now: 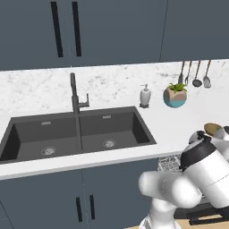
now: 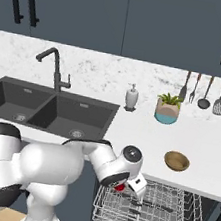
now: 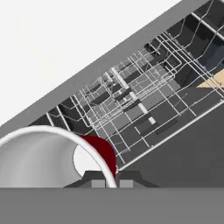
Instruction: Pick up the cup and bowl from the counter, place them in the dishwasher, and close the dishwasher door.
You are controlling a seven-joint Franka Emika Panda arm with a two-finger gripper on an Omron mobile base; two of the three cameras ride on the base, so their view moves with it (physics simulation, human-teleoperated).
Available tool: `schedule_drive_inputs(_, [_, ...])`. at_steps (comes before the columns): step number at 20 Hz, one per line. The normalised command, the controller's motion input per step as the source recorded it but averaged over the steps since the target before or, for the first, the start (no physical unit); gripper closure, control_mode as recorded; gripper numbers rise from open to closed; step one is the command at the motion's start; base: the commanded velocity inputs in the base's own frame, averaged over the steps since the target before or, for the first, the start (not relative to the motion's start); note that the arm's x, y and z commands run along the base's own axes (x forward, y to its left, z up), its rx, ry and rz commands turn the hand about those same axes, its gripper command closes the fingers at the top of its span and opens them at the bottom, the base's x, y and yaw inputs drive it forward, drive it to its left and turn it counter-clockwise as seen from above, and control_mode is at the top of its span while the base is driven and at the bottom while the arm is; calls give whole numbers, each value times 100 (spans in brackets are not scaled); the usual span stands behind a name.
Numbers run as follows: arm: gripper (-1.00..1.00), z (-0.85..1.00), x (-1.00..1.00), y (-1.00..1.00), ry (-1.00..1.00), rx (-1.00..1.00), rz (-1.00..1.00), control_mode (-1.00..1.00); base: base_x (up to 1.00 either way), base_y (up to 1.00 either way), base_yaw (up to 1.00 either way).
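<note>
The cup (image 3: 41, 157) hangs tipped in the gripper (image 3: 107, 183), the jaws pinched tight on its rim, just above the near-left part of the dishwasher (image 2: 203, 210) rack (image 2: 149, 212). The open wire grid lies straight below and ahead, so I'd judge lowering comes next. The bowl (image 2: 177, 161) sits well apart on the counter (image 2: 212, 149), above the rack's right half.

My arm is bent low and reaches forward from the base, elbow folded, wrist turned down. My gripper (image 2: 137, 191) points downward and its jaws are pressed together on the rim of the cup (image 3: 41, 157); the rim passes between the fingertips (image 3: 99, 183), the cup body to one side.
</note>
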Motion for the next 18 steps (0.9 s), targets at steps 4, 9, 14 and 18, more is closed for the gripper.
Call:
schedule_drive_inputs(4, [100, -41, -2, 0, 0, 0, 0, -100, 0, 0, 0])
schedule_drive_inputs(9, [100, -45, 0, -1, -1, 0, 0, -100, 0, 0, 0])
schedule_drive_inputs(14, [100, -42, 0, -2, -8, 0, 1, -100, 0, 0, 0])
schedule_drive_inputs(18, [100, -28, -9, -1, -10, 0, 2, -100, 0, 0, 0])
